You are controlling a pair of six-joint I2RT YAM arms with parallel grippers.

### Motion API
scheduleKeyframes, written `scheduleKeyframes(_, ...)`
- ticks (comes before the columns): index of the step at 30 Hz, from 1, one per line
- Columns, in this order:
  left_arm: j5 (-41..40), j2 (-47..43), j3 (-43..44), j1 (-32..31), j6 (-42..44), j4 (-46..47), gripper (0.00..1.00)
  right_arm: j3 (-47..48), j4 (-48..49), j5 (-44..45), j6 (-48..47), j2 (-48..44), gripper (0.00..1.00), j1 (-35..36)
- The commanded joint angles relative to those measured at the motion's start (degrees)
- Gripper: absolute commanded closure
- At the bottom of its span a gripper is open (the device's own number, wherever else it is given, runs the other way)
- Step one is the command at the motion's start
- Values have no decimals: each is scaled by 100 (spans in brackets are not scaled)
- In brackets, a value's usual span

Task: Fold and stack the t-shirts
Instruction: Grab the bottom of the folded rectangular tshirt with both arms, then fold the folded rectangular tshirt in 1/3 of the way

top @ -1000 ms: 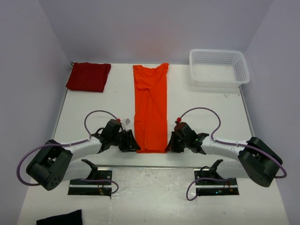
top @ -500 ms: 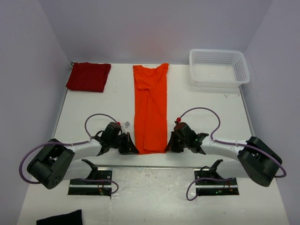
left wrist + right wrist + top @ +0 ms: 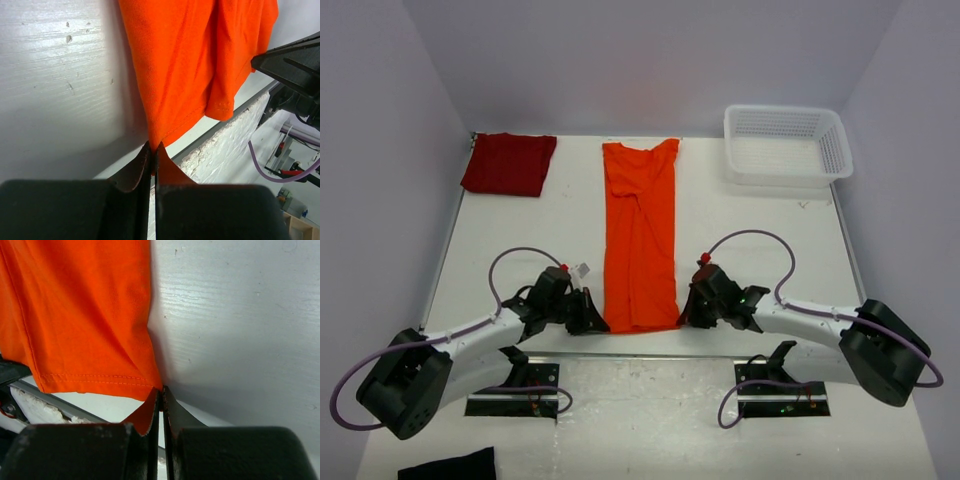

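The left arm (image 3: 470, 335) lies low over the desk (image 3: 750, 250), reaching inward from its base. Its jaws are pressed together on the near left hem corner of the orange t-shirt (image 3: 640, 240). The right arm (image 3: 810, 318) mirrors it from the other side, its jaws pinching the near right hem corner. In both wrist views a tip of orange cloth (image 3: 190, 60) (image 3: 85, 310) sits between the closed jaws.

The orange t-shirt lies flat at the desk's middle as a narrow strip. Its long axis runs from near to far, with the collar at the far end and the hem nearest the arms. The crimson t-shirt (image 3: 508, 163) lies folded at the far left corner.

From above, the arms cover the pinched corners. The wrist views cut off the collar end.
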Motion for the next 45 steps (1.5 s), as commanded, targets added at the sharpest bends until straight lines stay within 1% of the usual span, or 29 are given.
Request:
scheduleKeyframes(1,-167,-143,-89,30,-7,-519,100,-92,-549,498,40,-138,100,26)
scheduleKeyframes(12,-97,-318,-203,267,248,-870,100,-39,-786,621,207,-190,100,176)
scheduleKeyframes(17,35,-389,-326,346,266,-801,100,23,-944,744,207,-234,100,185)
scheduleKeyframes(20,245,-310,-361,346,327,-634,100,14,-874,631,163,-217,100,211)
scheduleKeyframes(22,316,-257,-318,346,423,-616,100,67,-857,586,119,-182,100,298)
scheduleKeyframes(25,229,-257,-142,338,591,-861,100,172,-900,717,137,-182,100,684)
scheduleKeyframes(28,-104,-511,121,337,723,-1335,100,365,-1058,884,110,-199,100,957)
scheduleKeyframes(29,-314,-669,322,337,792,-1615,100,435,-1233,946,93,-217,100,1010)
scheduleKeyframes(31,-500,-906,543,337,881,-1880,100,690,-1444,1157,23,-252,100,1116)
scheduleKeyframes(34,-694,-1074,965,337,1004,-2197,100,1138,-2146,1526,-109,-418,100,1160)
scheduleKeyframes(36,-808,-1048,1272,346,1083,-2373,100,1454,-2367,1762,-223,-568,100,1160)
scheduleKeyframes(39,-940,-829,1606,337,1092,-2400,100,1911,-2719,1956,-452,-481,100,1160)
scheduleKeyframes(42,-984,-434,1975,337,1110,-2102,100,2403,-2878,2124,-750,-183,100,1003)
scheduleKeyframes(45,-1089,399,2581,337,1214,-1943,100,2896,-2887,2124,-1146,405,100,600)
